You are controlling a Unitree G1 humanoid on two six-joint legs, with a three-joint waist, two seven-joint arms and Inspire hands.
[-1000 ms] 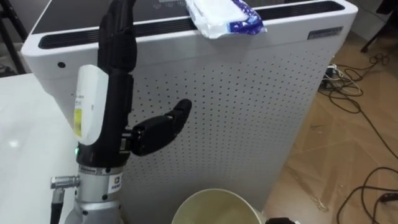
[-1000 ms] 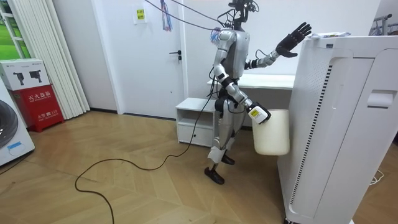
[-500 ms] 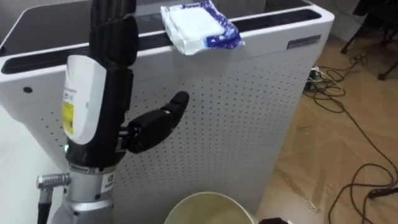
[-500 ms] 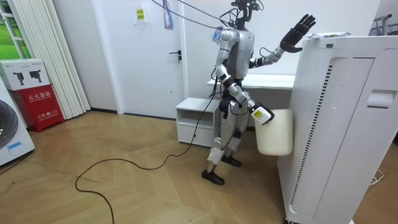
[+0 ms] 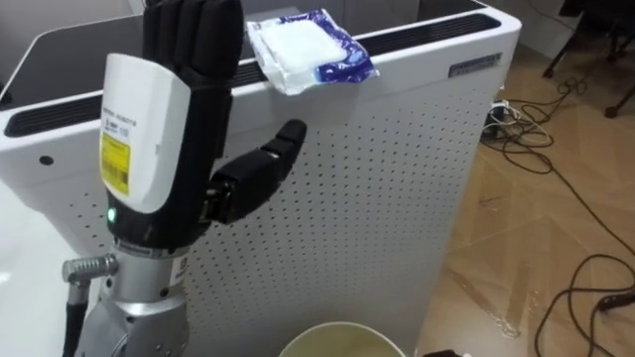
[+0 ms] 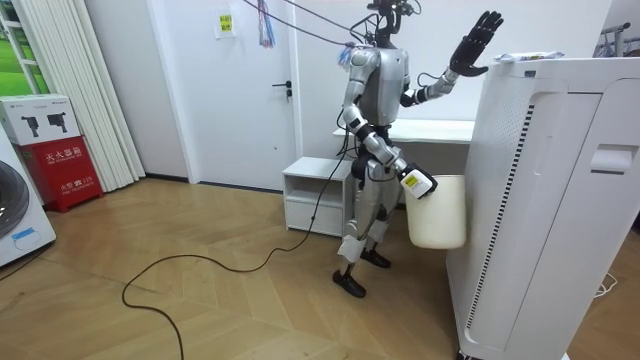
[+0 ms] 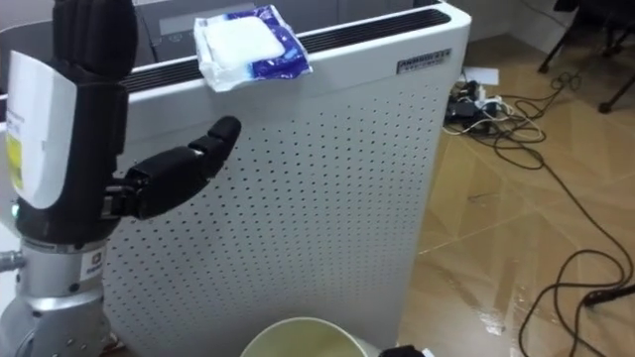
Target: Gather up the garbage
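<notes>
On the appliance top, left eye view: a blue-and-white packet (image 5: 308,52) lies at the front edge of the white perforated appliance (image 5: 397,198), reaching slightly over it.
Left hand, left eye view: the left hand (image 5: 189,129) is raised before the appliance's front, left of the packet and apart from it; fingers (image 5: 193,35) straight and upright, thumb spread, gripping nothing.
Bin, left eye view: the rim of a cream bin (image 5: 337,329) shows at the bottom edge.
Floor, right eye view: dark cables (image 7: 486,109) lie on the wooden floor (image 7: 516,228) right of the appliance.
Stance, room view: the robot stands beside the appliance, a white bench (image 6: 440,130) just beyond it.
Right hand, room view: the right hand (image 6: 413,183) sits low at the bin's upper edge; I cannot tell whether its fingers are closed.
</notes>
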